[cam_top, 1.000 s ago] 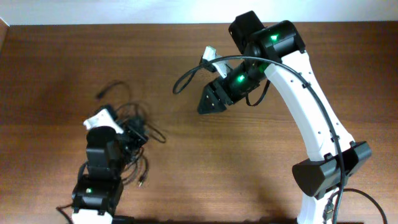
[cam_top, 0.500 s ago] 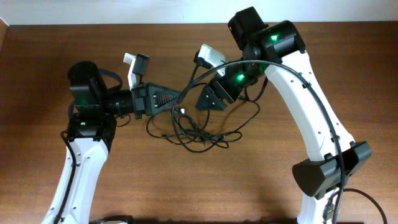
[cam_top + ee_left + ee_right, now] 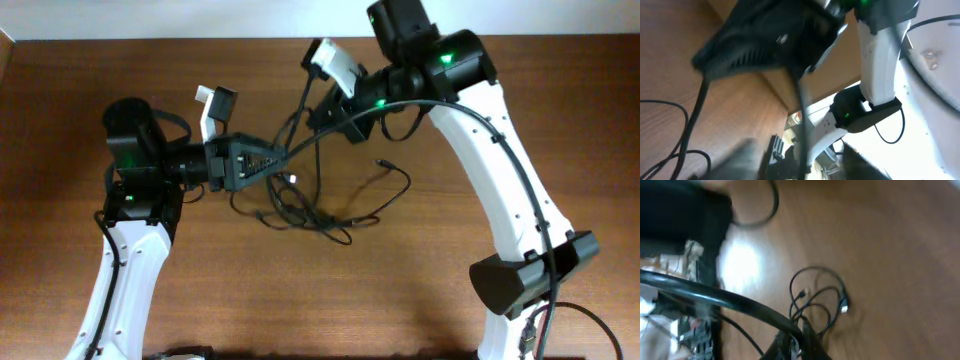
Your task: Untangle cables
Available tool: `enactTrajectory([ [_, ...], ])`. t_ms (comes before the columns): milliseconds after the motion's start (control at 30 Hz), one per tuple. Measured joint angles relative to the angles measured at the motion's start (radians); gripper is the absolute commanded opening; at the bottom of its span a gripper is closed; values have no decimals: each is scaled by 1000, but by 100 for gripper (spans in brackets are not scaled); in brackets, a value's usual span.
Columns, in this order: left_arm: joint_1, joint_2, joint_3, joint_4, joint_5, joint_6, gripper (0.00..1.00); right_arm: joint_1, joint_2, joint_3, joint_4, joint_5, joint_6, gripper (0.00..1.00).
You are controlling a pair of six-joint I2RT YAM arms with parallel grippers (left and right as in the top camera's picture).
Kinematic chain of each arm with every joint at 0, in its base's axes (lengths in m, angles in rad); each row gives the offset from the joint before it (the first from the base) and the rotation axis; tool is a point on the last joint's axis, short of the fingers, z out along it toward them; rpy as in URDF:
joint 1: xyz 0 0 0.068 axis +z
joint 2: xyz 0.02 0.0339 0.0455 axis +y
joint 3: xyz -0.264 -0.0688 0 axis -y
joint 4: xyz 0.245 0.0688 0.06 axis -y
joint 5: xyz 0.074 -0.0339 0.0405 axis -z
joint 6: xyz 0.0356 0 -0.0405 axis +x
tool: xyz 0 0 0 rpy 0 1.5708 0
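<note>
A tangle of thin black cables [image 3: 300, 210] hangs above the wooden table [image 3: 420, 290] between the two arms. From it, strands rise to both grippers. My right gripper [image 3: 318, 120] hangs above the tangle near the far edge. In the right wrist view it [image 3: 796, 339] is shut on a thin black cable [image 3: 730, 300], with loops [image 3: 817, 300] and a plug [image 3: 844, 308] above the wood below. My left gripper [image 3: 280, 153] points right, just left of the right one. In the blurred left wrist view its fingers [image 3: 742, 160] stand apart, and a cable [image 3: 801, 115] runs between them.
A loose cable end [image 3: 381, 161] trails out to the right of the tangle. The right arm's white link [image 3: 490, 170] arches over the right side of the table. The left arm [image 3: 130, 250] stands at the left. In the left wrist view the right gripper's dark body [image 3: 770, 40] is very close.
My right gripper has moved up toward the far edge and shut on a cable. The left jaws have parted. The tangle has drawn in, and a loose end now hangs to its right.
</note>
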Motion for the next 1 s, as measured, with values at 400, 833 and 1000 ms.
enactTrajectory([
  [400,-1,1,5,0,14,-3,91,-116,-2,616,117,11,525,4],
  [833,-2,3,18,-603,-320,374,89,-115,-1,617,305,7,794,5],
  [1000,-41,3,18,-552,-335,383,89,-105,-1,617,305,7,794,5],
])
